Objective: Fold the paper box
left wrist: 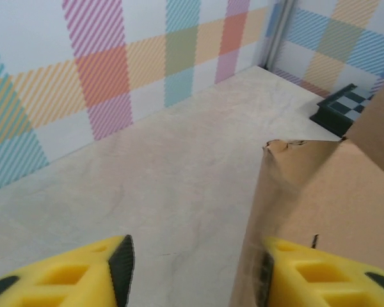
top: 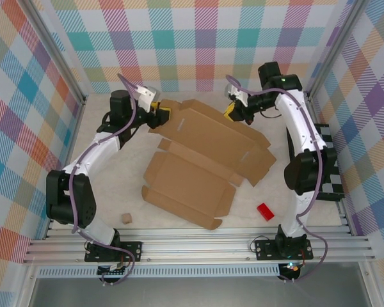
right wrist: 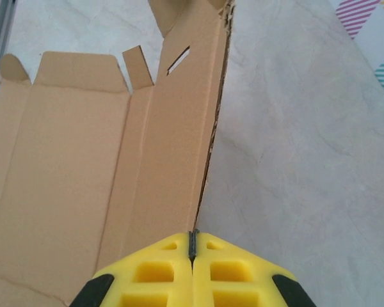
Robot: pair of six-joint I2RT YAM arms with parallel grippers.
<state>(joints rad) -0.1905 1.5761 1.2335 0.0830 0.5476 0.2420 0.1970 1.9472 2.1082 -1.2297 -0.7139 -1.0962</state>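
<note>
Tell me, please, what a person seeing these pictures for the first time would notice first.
The large brown die-cut corrugated cardboard box sheet lies unfolded in the middle of the table. At its far edge, the yellow-fingered right end effector is shut on a raised flap's edge, while the left end effector stands open beside another raised flap. A small red block and a tiny tan cube lie near the front.

The paper box (top: 205, 163), a plain brown corrugated die-cut sheet with flaps and slots, is unfolded, its far panel raised between the two hands. The right hand (right wrist: 192, 246) pinches one raised edge. A ragged-topped flap stands upright inside the spread left hand (left wrist: 192, 272).
</note>
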